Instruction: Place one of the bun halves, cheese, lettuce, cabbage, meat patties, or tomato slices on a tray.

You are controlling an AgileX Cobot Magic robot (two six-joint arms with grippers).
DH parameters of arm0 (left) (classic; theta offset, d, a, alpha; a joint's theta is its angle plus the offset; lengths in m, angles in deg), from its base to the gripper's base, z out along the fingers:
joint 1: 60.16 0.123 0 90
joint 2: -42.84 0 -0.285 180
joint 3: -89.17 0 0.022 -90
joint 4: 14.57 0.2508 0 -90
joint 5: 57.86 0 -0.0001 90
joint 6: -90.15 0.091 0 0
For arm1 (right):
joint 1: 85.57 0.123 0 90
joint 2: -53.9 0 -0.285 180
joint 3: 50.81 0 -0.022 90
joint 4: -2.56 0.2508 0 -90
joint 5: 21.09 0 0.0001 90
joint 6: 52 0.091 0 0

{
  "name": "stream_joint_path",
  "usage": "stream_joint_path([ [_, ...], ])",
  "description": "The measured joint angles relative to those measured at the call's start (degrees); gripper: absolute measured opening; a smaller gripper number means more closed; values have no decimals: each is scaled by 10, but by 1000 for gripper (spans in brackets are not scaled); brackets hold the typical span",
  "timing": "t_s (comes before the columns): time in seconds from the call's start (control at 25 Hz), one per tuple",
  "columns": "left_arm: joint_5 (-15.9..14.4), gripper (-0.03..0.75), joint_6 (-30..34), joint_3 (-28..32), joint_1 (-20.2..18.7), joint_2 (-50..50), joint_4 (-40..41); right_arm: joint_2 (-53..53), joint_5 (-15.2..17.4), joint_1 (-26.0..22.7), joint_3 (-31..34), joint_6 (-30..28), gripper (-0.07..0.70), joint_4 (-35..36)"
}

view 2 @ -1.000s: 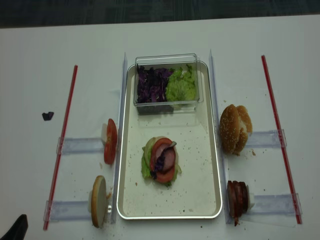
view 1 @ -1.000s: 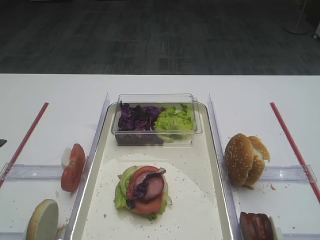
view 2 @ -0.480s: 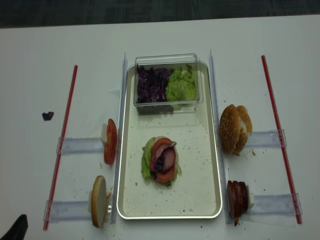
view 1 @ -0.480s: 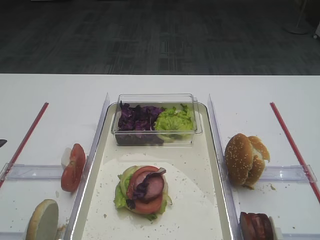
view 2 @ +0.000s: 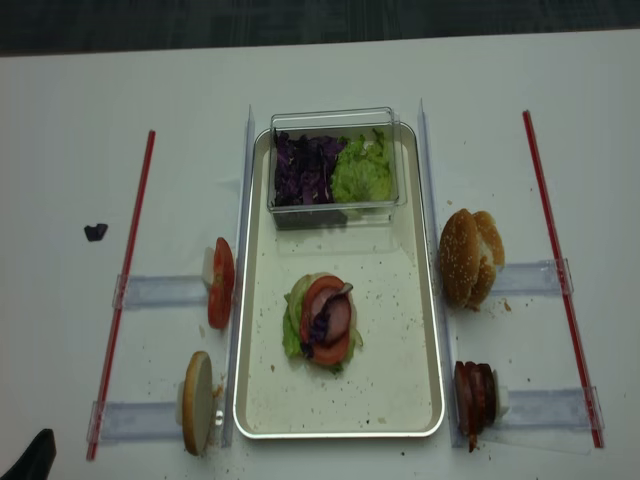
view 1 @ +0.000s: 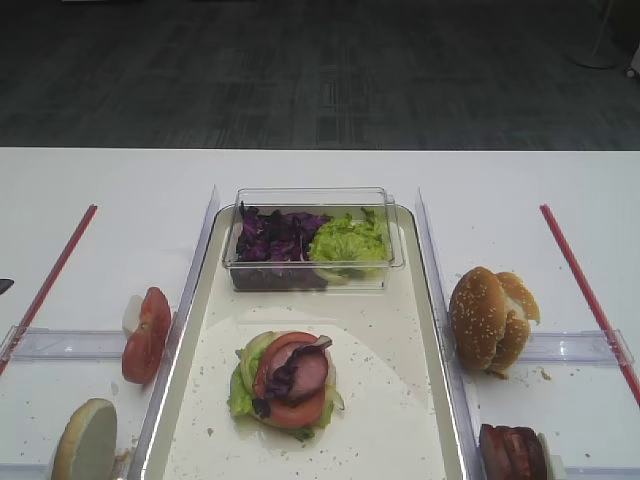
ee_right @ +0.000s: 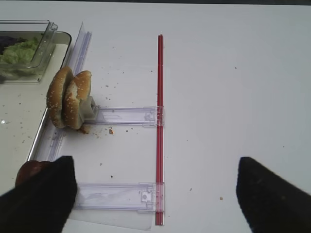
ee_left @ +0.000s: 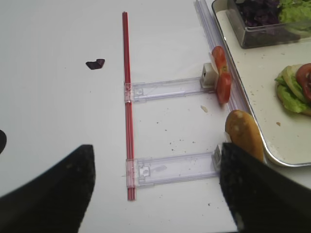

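Note:
The cream tray (view 2: pixel 400 385) (view 1: pixel 400 400) carries a stack (view 2: pixel 322 320) of lettuce, tomato slices, a meat patty and purple cabbage. At its far end a clear box holds more cabbage (view 2: pixel 305 170) and lettuce (view 2: pixel 362 172). Left of the tray stand tomato slices (ee_left: pixel 221 80) and one bun half (ee_left: pixel 243 138). On the right are two bun halves (ee_right: pixel 68 99) and the meat patties (view 2: pixel 475 398). Cheese is out of view. My left gripper (ee_left: pixel 155 194) hangs open over the near left holder, empty. My right gripper (ee_right: pixel 155 194) is open above the table, empty.
Red strips (view 2: pixel 125 290) (view 2: pixel 560 270) run along both sides, with clear plastic holder rails (ee_left: pixel 167 88) (ee_right: pixel 124 115) between them and the tray. A small dark purple scrap (view 2: pixel 95 232) lies on the table at far left. Crumbs dot the tray and table.

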Motion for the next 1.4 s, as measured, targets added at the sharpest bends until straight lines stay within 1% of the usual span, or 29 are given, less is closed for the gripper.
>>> stream_joint_path([
  [1.4,0,493,1,0,0,0,3,0,0,0,0,0,678,0],
])
